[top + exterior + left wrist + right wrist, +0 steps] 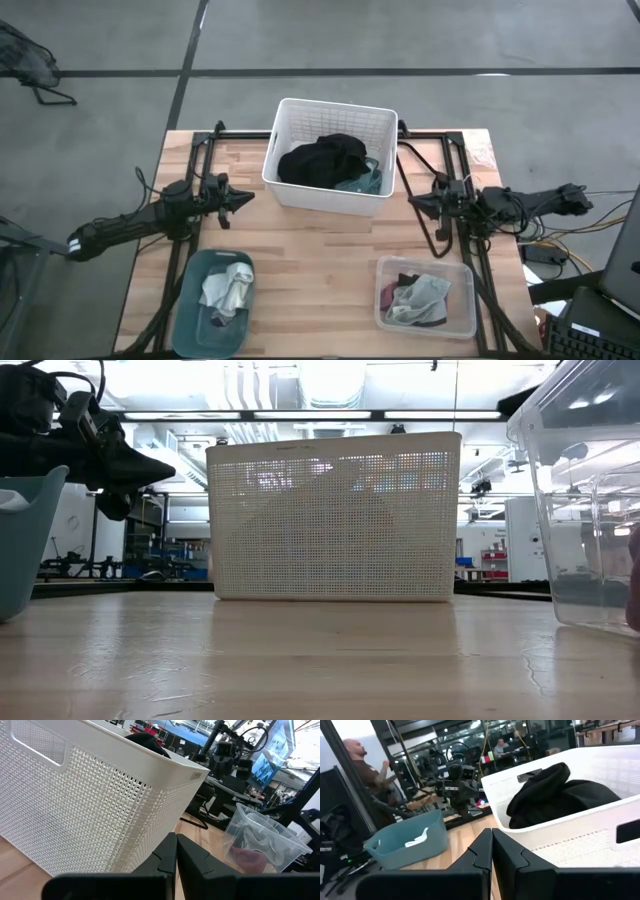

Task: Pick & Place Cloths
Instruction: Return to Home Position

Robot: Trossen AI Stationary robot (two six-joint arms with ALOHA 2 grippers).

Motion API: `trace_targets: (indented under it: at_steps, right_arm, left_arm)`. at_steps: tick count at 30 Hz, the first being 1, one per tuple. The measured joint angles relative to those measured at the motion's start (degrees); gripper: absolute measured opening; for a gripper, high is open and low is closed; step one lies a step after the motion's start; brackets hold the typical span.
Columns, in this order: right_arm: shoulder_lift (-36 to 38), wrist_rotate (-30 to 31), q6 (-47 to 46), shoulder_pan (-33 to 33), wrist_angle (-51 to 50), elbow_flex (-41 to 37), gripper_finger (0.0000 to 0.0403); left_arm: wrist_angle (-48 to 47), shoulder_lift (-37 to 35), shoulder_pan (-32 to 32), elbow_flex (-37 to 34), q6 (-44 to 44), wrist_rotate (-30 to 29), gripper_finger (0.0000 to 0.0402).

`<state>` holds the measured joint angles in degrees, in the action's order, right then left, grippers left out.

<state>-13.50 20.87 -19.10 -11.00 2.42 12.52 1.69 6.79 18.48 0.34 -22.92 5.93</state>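
A black cloth [322,160] is heaped over a teal-green one [366,179] inside the white perforated basket [283,190] at the table's far middle; the black heap [555,795] also shows in the right wrist view. A white-grey cloth [230,290] lies in the teal bin [195,325] at the near left. Grey and maroon cloths [418,295] lie in the clear bin [465,325] at the near right. My left gripper [248,199] hovers shut left of the basket, pointing at it. My right gripper [413,203] hovers shut right of the basket, holding nothing.
The basket [335,515] stands as a wall across the middle of the low view. Bare wood [310,270] lies between the two bins at the near middle. Black frame rails [200,150] run along both table sides. People show in the room beyond, in the right wrist view.
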Motion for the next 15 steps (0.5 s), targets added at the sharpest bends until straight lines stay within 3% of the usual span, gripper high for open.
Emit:
trace_targets:
  at_steps: [10, 15]
  right_arm:
    - [11.43, -1.56, 0.22, 0.57, -0.12, -7.19, 0.0009]
    - [13.51, -2.04, -0.41, 0.53, 1.32, -10.2, 0.0009]
  left_arm:
    - [0.0, 0.0, 0.02, 0.0, 0.0, 0.0, 0.0014]
    - [0.0, 0.01, 0.02, 0.0, 0.0, -0.02, 0.0014]
